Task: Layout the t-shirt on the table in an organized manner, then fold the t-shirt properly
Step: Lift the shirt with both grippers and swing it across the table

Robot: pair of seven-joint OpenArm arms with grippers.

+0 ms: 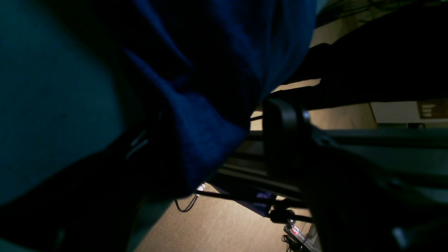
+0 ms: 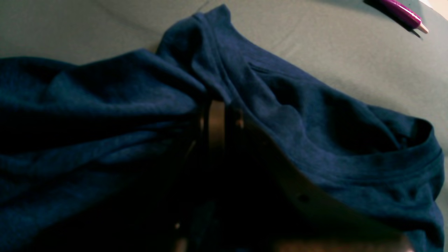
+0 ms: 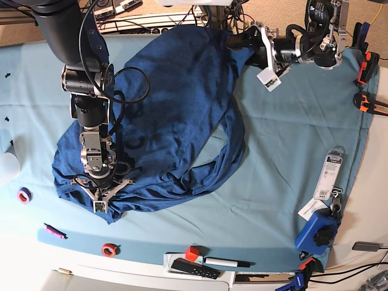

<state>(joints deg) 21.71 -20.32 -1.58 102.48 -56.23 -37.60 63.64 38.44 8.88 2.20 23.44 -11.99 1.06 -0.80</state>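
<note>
Two grippers work the t-shirt (image 3: pixel 176 109), bunched across the table (image 3: pixel 285 151) centre-left: the laying-out step. Right gripper (image 3: pixel 100 203), lower left, pinches a bunched fold; left gripper (image 3: pixel 233 41), upper centre, has fabric over spread jaws. Next, I judge, pull the cloth flat.

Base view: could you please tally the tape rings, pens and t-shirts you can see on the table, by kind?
Tape rings: 2, the purple tape ring and the red tape ring
Pens: 2, the magenta pen and the black-and-white marker
T-shirts: 1, the blue t-shirt
Total: 5
</note>
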